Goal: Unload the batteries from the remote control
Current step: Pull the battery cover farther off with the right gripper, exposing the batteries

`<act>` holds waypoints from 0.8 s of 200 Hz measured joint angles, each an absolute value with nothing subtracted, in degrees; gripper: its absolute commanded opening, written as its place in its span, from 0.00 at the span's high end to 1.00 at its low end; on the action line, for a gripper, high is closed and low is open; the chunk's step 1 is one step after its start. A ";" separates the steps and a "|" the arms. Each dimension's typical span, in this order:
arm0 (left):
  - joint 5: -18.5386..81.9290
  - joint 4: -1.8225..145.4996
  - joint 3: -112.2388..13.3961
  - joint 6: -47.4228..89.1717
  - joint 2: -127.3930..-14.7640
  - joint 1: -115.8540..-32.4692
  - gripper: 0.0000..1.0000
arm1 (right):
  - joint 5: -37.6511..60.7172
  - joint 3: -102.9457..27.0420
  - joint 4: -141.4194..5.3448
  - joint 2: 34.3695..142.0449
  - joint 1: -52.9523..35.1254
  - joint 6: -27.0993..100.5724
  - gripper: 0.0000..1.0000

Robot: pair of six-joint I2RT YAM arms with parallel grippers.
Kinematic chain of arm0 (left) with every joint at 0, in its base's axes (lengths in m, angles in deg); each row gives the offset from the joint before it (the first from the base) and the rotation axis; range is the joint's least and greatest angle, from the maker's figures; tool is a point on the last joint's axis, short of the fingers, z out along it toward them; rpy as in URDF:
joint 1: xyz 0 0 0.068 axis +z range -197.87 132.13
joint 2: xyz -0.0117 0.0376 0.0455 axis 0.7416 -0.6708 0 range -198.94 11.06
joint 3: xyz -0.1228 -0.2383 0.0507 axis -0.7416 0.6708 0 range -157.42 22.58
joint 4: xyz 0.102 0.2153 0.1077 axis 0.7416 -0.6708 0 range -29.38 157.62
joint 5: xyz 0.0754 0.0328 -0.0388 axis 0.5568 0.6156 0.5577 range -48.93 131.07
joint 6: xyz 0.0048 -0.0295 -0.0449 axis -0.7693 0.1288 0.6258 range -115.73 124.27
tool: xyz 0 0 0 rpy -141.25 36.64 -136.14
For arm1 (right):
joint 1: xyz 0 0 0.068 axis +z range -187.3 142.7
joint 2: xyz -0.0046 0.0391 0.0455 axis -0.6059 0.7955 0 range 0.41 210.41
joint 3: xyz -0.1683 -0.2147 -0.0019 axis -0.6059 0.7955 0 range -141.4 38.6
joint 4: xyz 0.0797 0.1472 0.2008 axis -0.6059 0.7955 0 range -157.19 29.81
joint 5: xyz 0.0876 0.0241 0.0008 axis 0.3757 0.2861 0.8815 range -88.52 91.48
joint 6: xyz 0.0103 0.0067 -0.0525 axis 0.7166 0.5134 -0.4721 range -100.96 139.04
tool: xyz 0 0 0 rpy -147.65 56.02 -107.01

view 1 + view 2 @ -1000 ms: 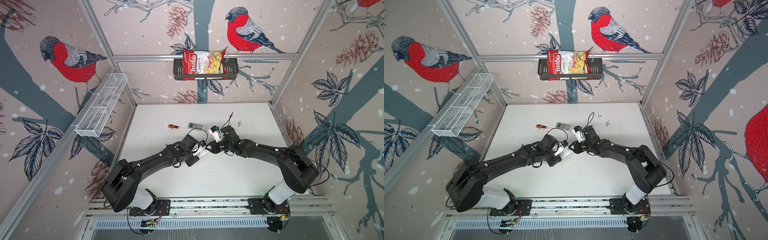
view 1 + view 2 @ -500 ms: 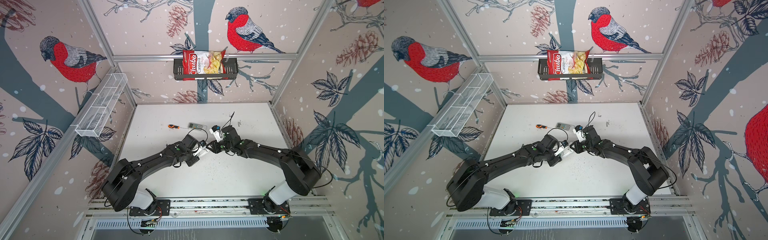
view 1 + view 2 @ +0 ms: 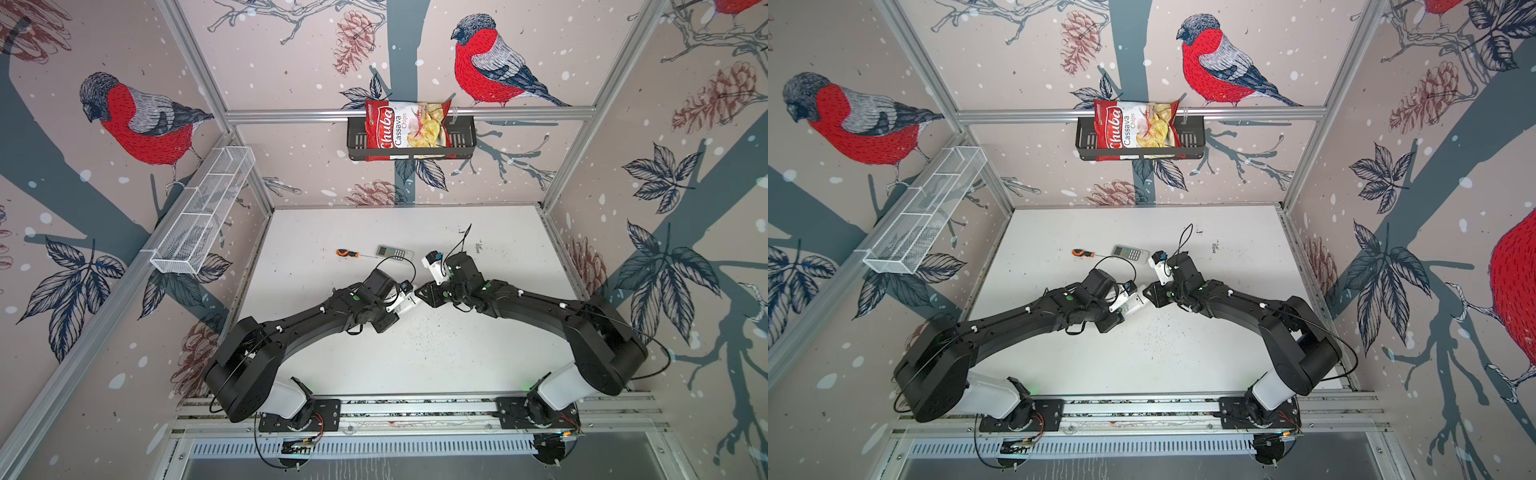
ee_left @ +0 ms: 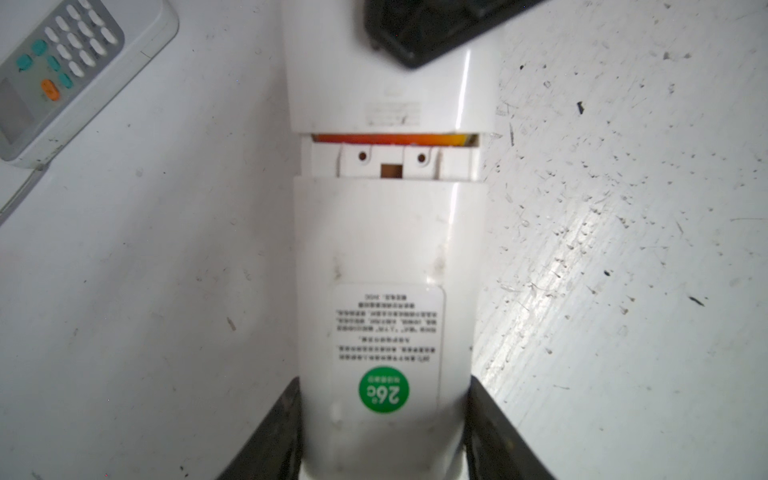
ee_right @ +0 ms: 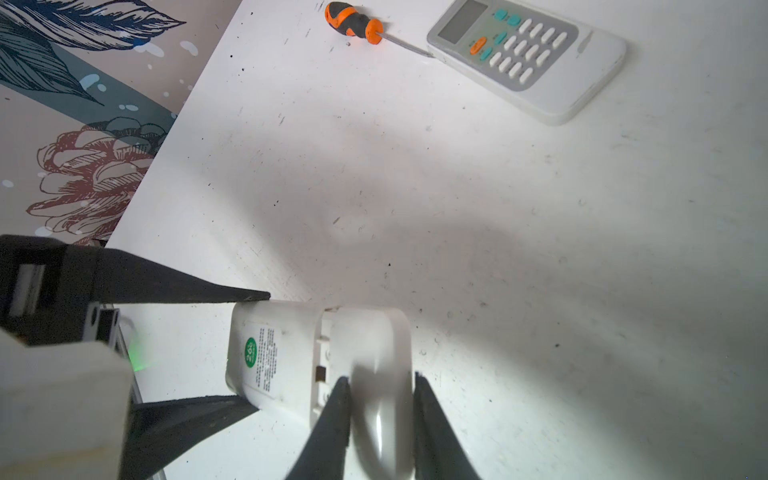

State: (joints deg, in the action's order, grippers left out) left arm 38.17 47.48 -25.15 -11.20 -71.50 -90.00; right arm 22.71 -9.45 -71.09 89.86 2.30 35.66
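Narrowing its jaws since a second ago, the right gripper (image 5: 379, 380) now pinches the rounded end of the battery cover (image 4: 390, 83), while both arms sit almost where they were. The left gripper (image 4: 382, 384) clamps the white remote (image 4: 386, 241) by its sides at the label end, back face up, over the table (image 5: 540, 249). That cover stands slid back only a little, and the batteries (image 4: 390, 139) show as an orange strip in the slit, inside their compartment. The pinch looks shallow on smooth plastic, so a pull may slip off; a skewed pull may jam the cover or twist the white remote loose. A sudden release may scatter batteries toward the grey-keyed remote (image 5: 528, 58) and screwdriver (image 5: 353, 23).
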 measured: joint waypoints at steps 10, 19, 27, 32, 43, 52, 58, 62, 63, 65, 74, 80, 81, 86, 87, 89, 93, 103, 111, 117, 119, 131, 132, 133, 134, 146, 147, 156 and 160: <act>38.10 47.48 -25.15 -11.20 -71.65 -90.00 0.64 | 22.71 -9.34 -71.09 89.68 2.30 35.68 0.79; 38.10 47.48 -25.19 -11.20 -71.78 -90.00 0.64 | 22.71 -9.30 -71.09 89.48 2.30 35.66 0.81; 38.08 47.52 -25.21 -11.20 -71.92 -90.00 0.64 | 22.71 -9.25 -71.13 89.35 2.28 35.68 0.82; 38.08 47.54 -25.23 -11.20 -71.96 -90.00 0.64 | 22.71 -9.17 -71.18 89.27 2.23 35.66 0.83; 38.08 47.50 -25.23 -11.20 -72.05 -90.00 0.64 | 22.76 -9.06 -71.26 89.16 2.01 35.68 0.85; 38.08 47.74 -25.23 -11.20 -72.18 -90.00 0.64 | 22.78 -8.95 -71.33 89.07 1.88 35.68 0.86; 38.08 47.74 -25.25 -11.20 -72.29 -90.00 0.64 | 22.80 -8.84 -71.33 88.98 1.77 35.68 0.86; 38.08 47.72 -25.28 -11.20 -72.35 -90.00 0.64 | 22.78 -8.77 -71.33 88.89 1.69 35.68 0.86; 38.08 47.70 -25.28 -11.20 -72.40 -90.00 0.64 | 22.74 -8.73 -71.33 88.85 1.66 35.68 0.86; 38.08 47.67 -25.30 -11.20 -72.46 -90.00 0.64 | 22.69 -8.71 -71.35 88.83 1.64 35.68 0.86; 38.13 47.63 -25.36 -11.20 -72.81 -90.00 0.64 | 21.86 -8.51 -71.26 88.63 1.38 35.68 0.86; 38.13 47.65 -25.47 -11.20 -73.07 -90.00 0.64 | 21.69 -8.38 -71.20 88.52 1.25 35.68 0.86; 38.15 47.65 -25.52 -11.20 -73.14 -90.00 0.64 | 21.69 -8.36 -71.20 88.52 1.25 35.68 0.86; 38.17 47.67 -25.63 -11.20 -73.36 -90.00 0.64 | 21.64 -8.25 -71.18 88.41 1.03 35.70 0.85; 38.17 47.67 -25.63 -11.20 -73.40 -90.00 0.64 | 21.62 -8.23 -71.18 88.39 1.01 35.70 0.84; 38.17 47.67 -25.67 -11.20 -73.49 -90.00 0.64 | 21.60 -8.18 -71.20 88.30 0.90 35.70 0.84; 38.15 47.67 -25.78 -11.20 -73.66 -90.00 0.64 | 21.51 -8.10 -71.20 88.17 0.88 35.70 0.82; 38.17 47.67 -26.00 -11.22 -74.19 -90.00 0.64 | 21.45 -7.86 -71.24 87.74 0.59 35.72 0.79; 38.21 47.67 -26.22 -11.24 -74.67 -90.00 0.64 | 21.42 -7.62 -71.26 87.41 0.42 35.72 0.76; 38.24 47.70 -26.39 -11.26 -75.04 -90.00 0.64 | 21.42 -7.40 -71.29 87.17 0.24 35.72 0.74; 38.26 47.67 -26.46 -11.28 -75.19 -90.00 0.64 | 21.42 -7.33 -71.29 87.10 0.18 35.75 0.72; 38.24 47.76 -26.70 -11.63 -75.98 -89.78 0.64 | 21.03 -7.00 -71.29 86.84 -0.22 35.88 0.65; 38.24 47.76 -26.72 -11.70 -76.07 -89.76 0.64 | 20.99 -6.98 -71.29 86.82 -0.22 35.88 0.64; 38.24 47.76 -26.74 -11.74 -76.13 -89.74 0.64 | 20.97 -6.96 -71.29 86.82 -0.22 35.86 0.64; 38.24 47.74 -26.76 -11.81 -76.27 -89.70 0.64 | 20.94 -6.92 -71.29 86.80 -0.22 35.88 0.63; 38.32 47.76 -26.98 -12.20 -77.25 -89.39 0.64 | 20.14 -6.70 -71.31 86.73 -0.50 35.90 0.53; 38.35 47.76 -27.00 -12.20 -77.29 -89.37 0.64 | 20.11 -6.70 -71.33 86.73 -0.50 35.90 0.52; 38.39 47.67 -27.18 -12.22 -77.99 -89.08 0.64 | 19.89 -6.63 -71.33 86.77 -0.57 35.94 0.44; 38.39 47.70 -27.29 -12.24 -78.30 -88.95 0.65 | 19.81 -6.61 -71.39 86.86 -0.57 35.90 0.40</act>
State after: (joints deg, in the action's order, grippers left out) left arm 38.39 47.70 -27.29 -12.24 -78.30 -88.95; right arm 19.81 -6.61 -71.39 86.86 -0.57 35.90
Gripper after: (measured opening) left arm 0.552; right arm 0.507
